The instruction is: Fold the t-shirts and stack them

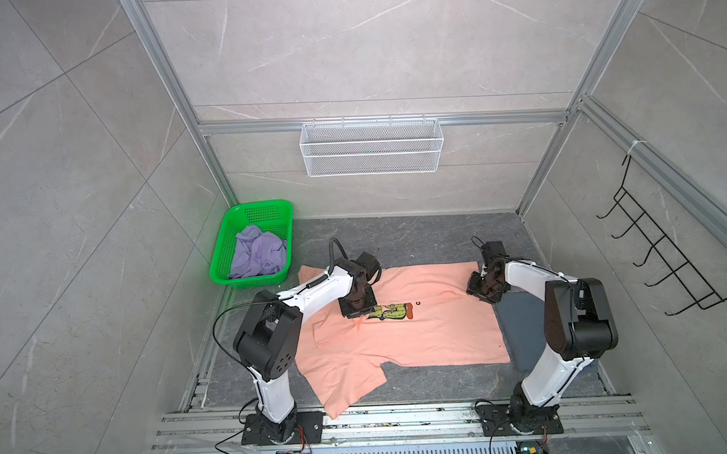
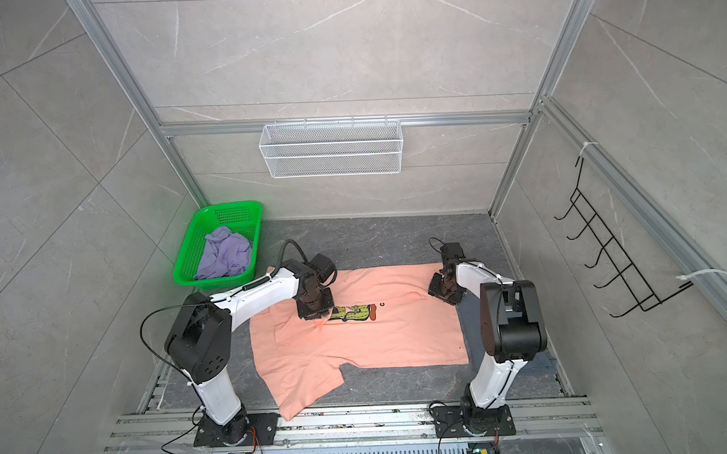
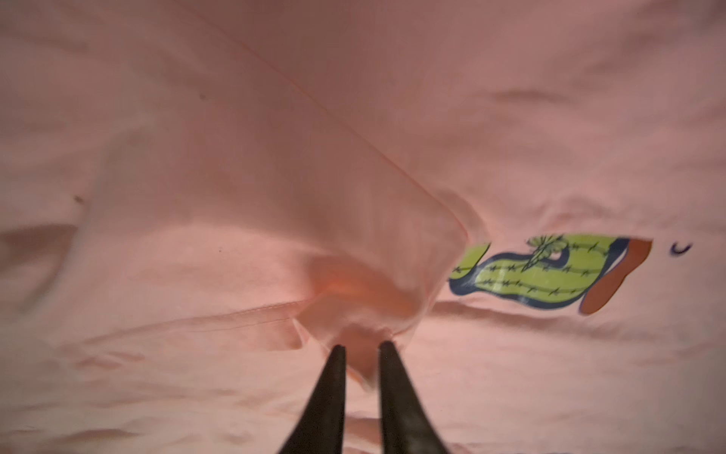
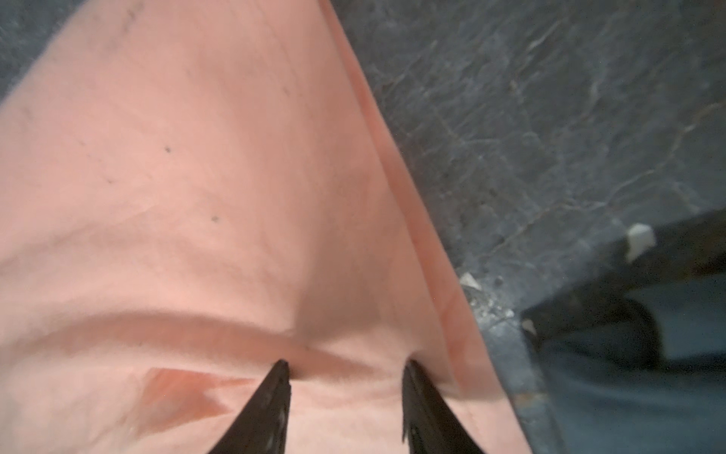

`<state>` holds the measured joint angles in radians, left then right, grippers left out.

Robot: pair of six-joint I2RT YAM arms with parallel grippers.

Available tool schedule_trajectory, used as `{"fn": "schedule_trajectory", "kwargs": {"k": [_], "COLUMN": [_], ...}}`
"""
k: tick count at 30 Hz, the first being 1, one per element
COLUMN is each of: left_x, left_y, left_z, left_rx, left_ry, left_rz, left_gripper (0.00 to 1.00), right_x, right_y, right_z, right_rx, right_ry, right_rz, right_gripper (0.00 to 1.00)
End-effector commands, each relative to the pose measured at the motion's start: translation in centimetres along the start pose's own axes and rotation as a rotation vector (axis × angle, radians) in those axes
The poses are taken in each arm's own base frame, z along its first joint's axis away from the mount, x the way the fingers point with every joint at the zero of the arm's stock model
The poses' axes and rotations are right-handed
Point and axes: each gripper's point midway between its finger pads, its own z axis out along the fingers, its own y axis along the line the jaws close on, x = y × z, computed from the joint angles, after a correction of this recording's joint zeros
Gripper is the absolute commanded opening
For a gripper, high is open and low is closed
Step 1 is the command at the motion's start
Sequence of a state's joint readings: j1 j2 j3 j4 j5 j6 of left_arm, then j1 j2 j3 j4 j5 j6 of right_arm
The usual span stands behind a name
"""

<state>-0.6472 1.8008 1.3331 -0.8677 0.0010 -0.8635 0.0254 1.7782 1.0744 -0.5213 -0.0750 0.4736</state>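
Observation:
The peach-pink t-shirt (image 1: 432, 338) (image 2: 390, 339) lies spread on the dark table, one sleeve hanging over the front edge. My left gripper (image 1: 359, 321) (image 3: 362, 348) is low over it beside the yellow-green chest print (image 1: 392, 311) (image 3: 550, 271). Its fingers are narrowly open, with a folded-over cloth corner loose between them. My right gripper (image 1: 480, 296) (image 4: 347, 367) is open, fingertips pressed on the shirt (image 4: 176, 177) near its far right edge. The lavender t-shirt (image 1: 256, 252) (image 2: 225, 253) is crumpled in the green basket (image 1: 225, 237). A slate blue-grey t-shirt (image 1: 521, 326) lies under my right arm.
A white wire basket (image 1: 371, 146) hangs on the back wall. A black hook rack (image 1: 662, 242) is fixed to the right wall. Aluminium rails (image 1: 401, 418) run along the table's front, carrying both arm bases.

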Motion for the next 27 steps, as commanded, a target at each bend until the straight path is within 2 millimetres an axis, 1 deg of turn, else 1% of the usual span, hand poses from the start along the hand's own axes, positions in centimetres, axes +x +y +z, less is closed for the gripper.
{"fn": "schedule_trajectory", "kwargs": {"k": [1,3,7,9,12,14,16,20,24,27], "left_x": [-1.7,-3.3,-6.5,-8.3,-11.1,-12.9,-15.0,-18.0,-20.0,-20.7], "left_y": [-0.2,0.0,1.5,2.2,3.5,4.6,5.3,6.4,7.1,7.5], "left_z": [-4.6,-5.1,-4.6,-4.2,-3.6,-3.3,-2.7,-1.4,0.4,2.0], "left_rx": [0.033,0.023,-0.009,-0.001,0.037,0.046,0.086,0.124,0.138,0.151], "left_ry": [-0.107,-0.145,-0.168,-0.191,-0.216,-0.244,-0.269,-0.29,-0.296,-0.285], "left_rz": [0.028,0.037,0.029,0.016,-0.025,-0.056,-0.089,-0.149,-0.204,-0.249], "left_gripper": [0.38,0.41,0.42,0.43,0.44,0.46,0.49,0.51,0.52,0.52], "right_x": [0.5,0.2,-0.7,-1.5,-2.7,-3.7,-4.7,-6.3,-7.3,-7.2], "right_y": [-1.1,-0.8,-0.2,0.3,1.5,2.5,3.6,5.5,5.9,5.6], "right_z": [0.1,-0.3,-1.7,-2.7,-3.8,-4.2,-3.7,-2.7,-1.4,0.0], "right_rx": [0.035,0.023,0.003,-0.013,-0.056,-0.1,-0.148,-0.223,-0.225,-0.204], "right_ry": [0.019,0.009,-0.026,-0.054,-0.091,-0.114,-0.116,-0.114,-0.106,-0.084], "right_rz": [-0.01,-0.007,0.0,0.004,0.028,0.053,0.094,0.157,0.182,0.193], "right_gripper": [0.49,0.49,0.49,0.49,0.49,0.5,0.5,0.5,0.5,0.5]}}
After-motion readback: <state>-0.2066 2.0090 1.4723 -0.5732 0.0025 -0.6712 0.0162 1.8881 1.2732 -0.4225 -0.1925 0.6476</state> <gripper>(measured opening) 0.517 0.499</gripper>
